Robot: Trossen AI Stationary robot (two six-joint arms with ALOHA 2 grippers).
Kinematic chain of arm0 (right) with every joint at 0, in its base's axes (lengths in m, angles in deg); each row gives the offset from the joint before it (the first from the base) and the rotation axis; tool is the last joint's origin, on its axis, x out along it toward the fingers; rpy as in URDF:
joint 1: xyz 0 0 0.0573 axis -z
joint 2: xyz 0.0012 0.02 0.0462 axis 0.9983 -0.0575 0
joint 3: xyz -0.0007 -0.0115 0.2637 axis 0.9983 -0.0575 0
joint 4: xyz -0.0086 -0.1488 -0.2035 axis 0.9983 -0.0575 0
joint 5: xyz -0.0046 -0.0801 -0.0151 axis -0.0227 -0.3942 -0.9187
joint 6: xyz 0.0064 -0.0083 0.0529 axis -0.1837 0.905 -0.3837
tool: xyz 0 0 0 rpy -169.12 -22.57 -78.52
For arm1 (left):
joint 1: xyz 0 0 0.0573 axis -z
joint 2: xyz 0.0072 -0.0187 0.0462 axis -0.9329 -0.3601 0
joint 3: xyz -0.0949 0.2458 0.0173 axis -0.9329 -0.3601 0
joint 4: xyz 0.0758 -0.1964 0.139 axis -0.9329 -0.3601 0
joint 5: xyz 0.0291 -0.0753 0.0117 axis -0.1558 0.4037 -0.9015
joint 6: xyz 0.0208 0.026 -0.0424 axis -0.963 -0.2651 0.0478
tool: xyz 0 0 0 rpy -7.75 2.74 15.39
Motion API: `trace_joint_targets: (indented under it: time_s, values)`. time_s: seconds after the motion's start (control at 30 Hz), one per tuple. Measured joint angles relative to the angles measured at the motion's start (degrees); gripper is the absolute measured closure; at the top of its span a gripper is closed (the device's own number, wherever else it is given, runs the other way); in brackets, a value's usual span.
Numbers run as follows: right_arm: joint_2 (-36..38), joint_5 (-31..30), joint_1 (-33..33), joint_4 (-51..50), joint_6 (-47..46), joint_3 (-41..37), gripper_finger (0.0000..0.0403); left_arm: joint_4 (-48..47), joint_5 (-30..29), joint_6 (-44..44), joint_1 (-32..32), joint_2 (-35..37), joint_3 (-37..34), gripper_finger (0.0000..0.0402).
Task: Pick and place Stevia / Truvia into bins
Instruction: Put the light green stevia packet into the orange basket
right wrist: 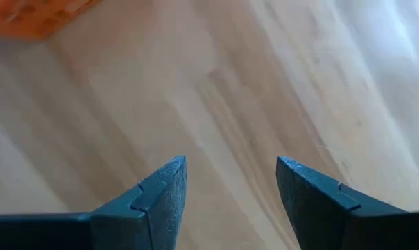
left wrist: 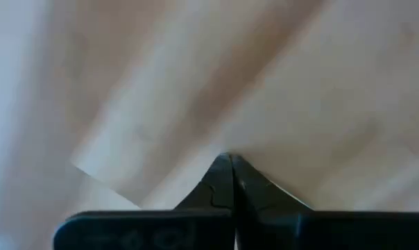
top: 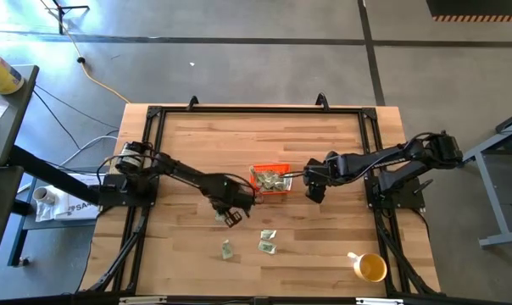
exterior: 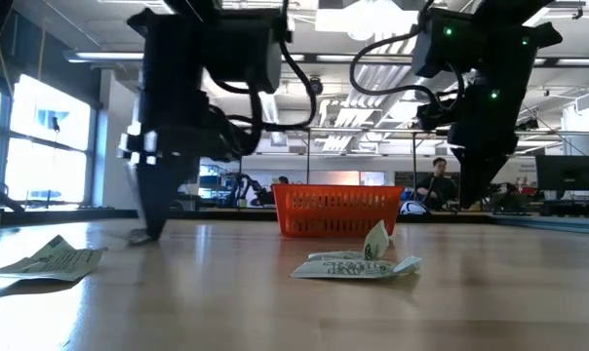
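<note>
My left gripper is pressed down on the wooden table with its fingers pinched together, though I can't tell if they hold a packet. My right gripper hangs wide apart beside the orange bin, which holds crumpled pale green packets. Three more packets lie loose nearby, thin and creased

The dark left arm is stretched inward from the left side, its two-finger tool pointed down with fingers pressed together. The dark right arm is extended from the right, its tool held with fingers spread apart.
</note>
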Motion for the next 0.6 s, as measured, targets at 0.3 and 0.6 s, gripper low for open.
trace_joint_targets:
  time_s: [0.3,0.6]
  values:
    - [4.8,-8.6,0.6,-5.0,-5.4,0.0,0.0192,-1.7,-6.7,-11.6,-5.9,-0.3,11.3,0.0379]
    - [11.2,-11.3,0.6,-17.0,-11.3,0.0,0.0192,0.9,-9.8,-22.3,-10.8,-0.2,25.4,0.0381]
